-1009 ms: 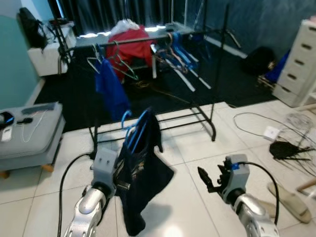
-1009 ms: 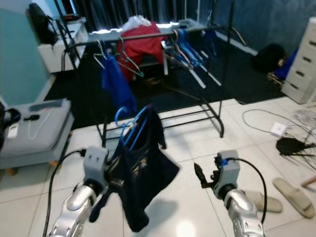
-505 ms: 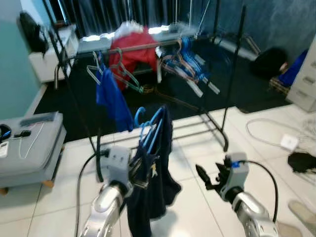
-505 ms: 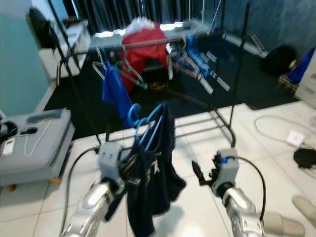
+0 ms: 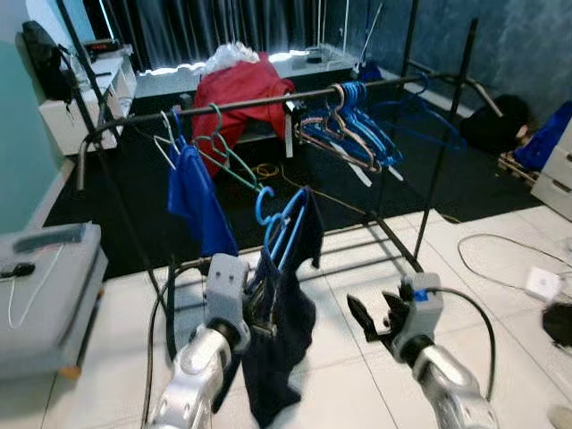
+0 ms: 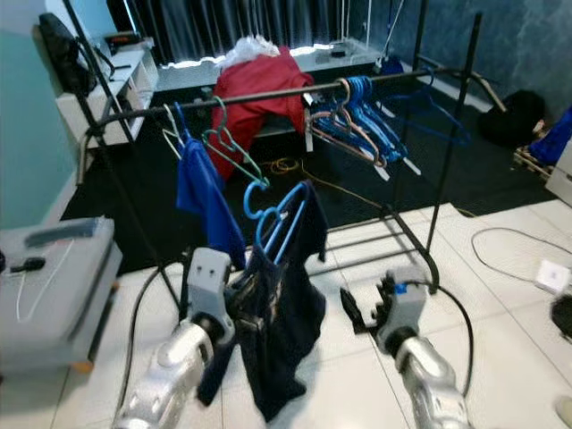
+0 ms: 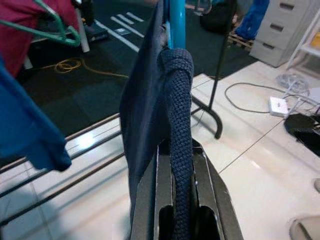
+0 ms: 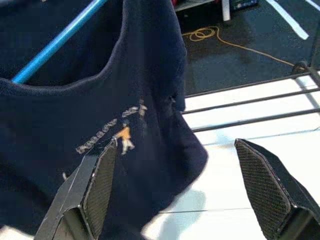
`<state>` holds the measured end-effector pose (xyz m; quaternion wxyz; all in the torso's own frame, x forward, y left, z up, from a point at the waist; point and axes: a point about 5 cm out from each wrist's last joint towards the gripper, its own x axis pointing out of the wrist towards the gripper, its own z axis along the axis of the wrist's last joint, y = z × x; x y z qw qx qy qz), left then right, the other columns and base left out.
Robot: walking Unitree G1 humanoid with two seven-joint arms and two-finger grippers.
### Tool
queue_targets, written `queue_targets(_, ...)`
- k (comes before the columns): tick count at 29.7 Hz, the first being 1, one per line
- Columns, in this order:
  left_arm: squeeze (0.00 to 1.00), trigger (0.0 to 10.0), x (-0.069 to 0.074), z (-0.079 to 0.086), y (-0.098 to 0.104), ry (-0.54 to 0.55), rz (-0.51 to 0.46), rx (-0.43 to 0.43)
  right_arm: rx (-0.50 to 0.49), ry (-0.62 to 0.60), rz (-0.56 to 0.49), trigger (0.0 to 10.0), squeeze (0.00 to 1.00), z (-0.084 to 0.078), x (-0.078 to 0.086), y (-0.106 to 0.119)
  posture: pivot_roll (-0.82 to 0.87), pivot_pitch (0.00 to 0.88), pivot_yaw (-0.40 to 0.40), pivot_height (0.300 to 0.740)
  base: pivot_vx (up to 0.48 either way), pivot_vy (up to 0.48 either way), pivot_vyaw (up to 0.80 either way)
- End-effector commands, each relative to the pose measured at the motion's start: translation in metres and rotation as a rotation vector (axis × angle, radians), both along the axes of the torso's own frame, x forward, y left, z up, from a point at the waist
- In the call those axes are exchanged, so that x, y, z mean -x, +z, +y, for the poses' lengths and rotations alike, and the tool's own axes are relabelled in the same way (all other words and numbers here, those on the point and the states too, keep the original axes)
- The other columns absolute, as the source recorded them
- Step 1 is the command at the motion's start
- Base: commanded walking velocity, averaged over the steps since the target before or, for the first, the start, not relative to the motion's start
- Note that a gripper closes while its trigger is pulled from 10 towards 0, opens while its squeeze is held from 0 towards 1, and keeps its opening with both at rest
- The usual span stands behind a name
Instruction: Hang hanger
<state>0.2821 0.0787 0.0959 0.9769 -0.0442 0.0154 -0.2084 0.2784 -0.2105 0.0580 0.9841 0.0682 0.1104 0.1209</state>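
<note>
The left tool (image 5: 257,299) is clenched on a blue hanger (image 5: 284,231) carrying a navy shirt (image 5: 281,344), held just before and below the clothes rack's rail (image 5: 259,101). The right tool (image 5: 368,319), fingers spread, hovers beside the shirt.

The blue hanger (image 5: 284,223) stands tilted with its hook (image 5: 264,204) up top, carrying a dark navy shirt (image 5: 281,331) that droops well down toward the white floor. It is clamped low down in the left pincer (image 5: 259,308), the shirt's ribbed collar (image 7: 179,130) bunched between the fingers. It sits in front of the black rail (image 5: 268,100) and below it, hook not yet over the bar.
</note>
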Motion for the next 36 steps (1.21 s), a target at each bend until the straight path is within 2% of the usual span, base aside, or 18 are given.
queue_targets(1,0.00,10.0,0.002,-0.005,0.003,-0.015,0.001,0.035,-0.024,0.018,0.012,10.0,0.00,0.007,-0.001,-0.002,-0.09,0.000,0.045,0.740,0.480,0.000,0.00)
queue_targets(2,0.00,10.0,0.002,-0.005,0.003,-0.015,0.001,0.035,-0.024,0.018,0.012,10.0,0.00,0.007,-0.001,-0.002,-0.09,0.000,0.045,0.740,0.480,0.000,0.00)
queue_targets(3,0.00,10.0,0.007,-0.012,0.003,-0.095,0.011,0.056,-0.030,0.020,0.013,10.0,0.00,0.007,-0.001,-0.002,-0.09,0.000,0.044,0.740,0.480,0.000,0.00)
queue_targets(4,0.00,10.0,0.007,-0.012,0.003,-0.095,0.011,0.056,-0.030,0.020,0.013,10.0,0.00,0.007,-0.001,-0.002,-0.09,0.000,0.044,0.740,0.480,0.000,0.00)
queue_targets(6,0.00,10.0,0.015,-0.021,0.003,-0.197,0.021,0.078,-0.034,0.021,0.014,10.0,0.00,0.007,-0.001,-0.002,-0.09,0.000,0.044,0.740,0.480,0.000,0.00)
queue_targets(9,0.00,10.0,0.021,-0.030,0.002,-0.261,0.034,0.076,-0.036,0.022,0.015,10.0,0.00,0.008,0.000,-0.002,-0.09,0.000,0.047,0.740,0.480,0.000,0.00)
queue_targets(12,0.00,10.0,0.022,-0.031,0.001,-0.263,0.037,0.066,-0.036,0.022,0.015,10.0,0.00,0.008,0.000,-0.002,-0.09,0.000,0.048,0.740,0.480,0.000,0.00)
queue_targets(15,0.00,10.0,0.016,-0.033,0.003,-0.216,0.041,0.073,-0.036,0.018,0.016,10.0,0.00,0.007,0.000,-0.002,-0.09,0.000,0.048,0.740,0.480,0.000,0.00)
queue_targets(26,0.00,10.0,0.013,-0.032,0.012,-0.170,0.034,0.103,-0.037,0.017,0.017,10.0,0.00,0.006,0.000,-0.002,-0.09,0.000,0.043,0.740,0.480,0.000,0.00)
queue_targets(32,0.00,10.0,0.003,-0.031,0.034,-0.084,-0.012,0.099,-0.037,0.017,0.018,10.0,0.00,0.006,-0.001,-0.002,-0.10,0.000,0.043,0.740,0.480,0.000,0.00)
queue_targets(34,0.00,10.0,-0.004,-0.027,0.045,-0.003,-0.032,0.084,-0.036,0.016,0.018,10.0,0.00,0.006,-0.001,-0.002,-0.10,0.000,0.044,0.740,0.398,0.000,0.00)
queue_targets(36,0.00,10.0,-0.007,-0.025,0.052,0.034,-0.065,0.068,-0.036,0.016,0.017,10.0,0.00,0.005,-0.001,-0.001,-0.10,0.000,0.043,0.740,0.167,0.000,0.00)
